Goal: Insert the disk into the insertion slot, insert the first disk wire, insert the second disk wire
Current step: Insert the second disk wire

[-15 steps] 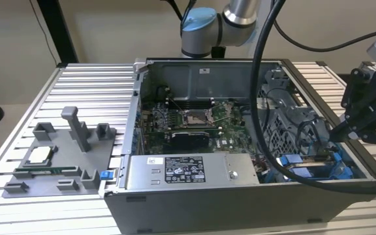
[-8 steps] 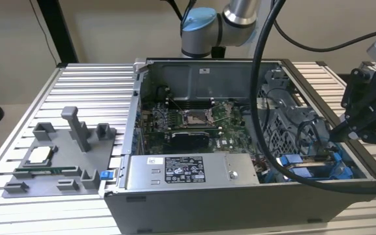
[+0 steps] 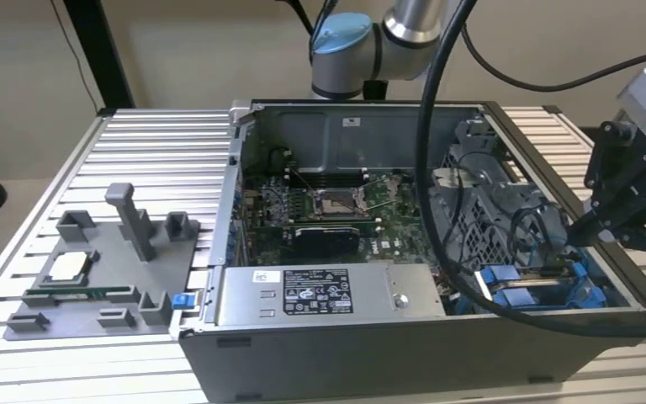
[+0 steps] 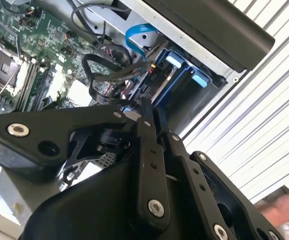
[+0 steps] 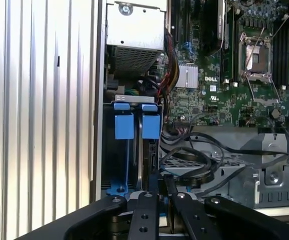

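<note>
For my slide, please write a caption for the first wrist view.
End effector poised at the insertion slot with its blue tabs, beside the computer's motherboard.

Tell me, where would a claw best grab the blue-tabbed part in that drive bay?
Probably by the two blue tabs at the end of the insertion slot, coming in through the case's open side. They offer flat, parallel faces to pinch; the case wall on one side and black cables on the other block sideways approaches.
</note>
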{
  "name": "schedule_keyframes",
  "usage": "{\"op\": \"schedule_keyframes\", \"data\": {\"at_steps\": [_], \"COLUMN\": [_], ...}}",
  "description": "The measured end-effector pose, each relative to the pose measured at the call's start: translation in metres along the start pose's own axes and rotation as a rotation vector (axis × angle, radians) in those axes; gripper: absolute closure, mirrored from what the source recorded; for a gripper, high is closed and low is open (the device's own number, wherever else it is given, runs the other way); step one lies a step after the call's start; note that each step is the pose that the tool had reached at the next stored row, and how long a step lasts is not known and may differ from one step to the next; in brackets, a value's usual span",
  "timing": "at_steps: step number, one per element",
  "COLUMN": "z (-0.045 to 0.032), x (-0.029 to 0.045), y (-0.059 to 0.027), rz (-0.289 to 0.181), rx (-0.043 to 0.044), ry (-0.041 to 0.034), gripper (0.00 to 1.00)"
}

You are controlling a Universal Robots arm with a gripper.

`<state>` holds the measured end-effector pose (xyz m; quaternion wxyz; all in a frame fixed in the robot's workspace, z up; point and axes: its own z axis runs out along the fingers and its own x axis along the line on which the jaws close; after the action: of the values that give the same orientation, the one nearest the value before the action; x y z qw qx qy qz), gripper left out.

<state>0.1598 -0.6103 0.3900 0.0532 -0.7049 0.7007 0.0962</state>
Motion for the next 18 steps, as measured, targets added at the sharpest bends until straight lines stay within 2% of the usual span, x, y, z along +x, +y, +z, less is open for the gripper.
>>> {"op": "schedule_keyframes", "data": {"at_steps": [4, 7, 13, 18], "z": [0.0029, 0.0057, 0.0119, 0.0178], "x": [0.0004, 0.0008, -0.0010, -0.0034], "y": [0.0126, 0.0224, 0.0360, 0.0407], "rz": [-0.010, -0.016, -0.025, -0.029], "rx": [0.0476, 0.0768, 0.1176, 0.1387], "ry": [0.0008, 0.0028, 0.0105, 0.0194], "gripper": [1.00, 1.00, 1.00, 1.00]}}
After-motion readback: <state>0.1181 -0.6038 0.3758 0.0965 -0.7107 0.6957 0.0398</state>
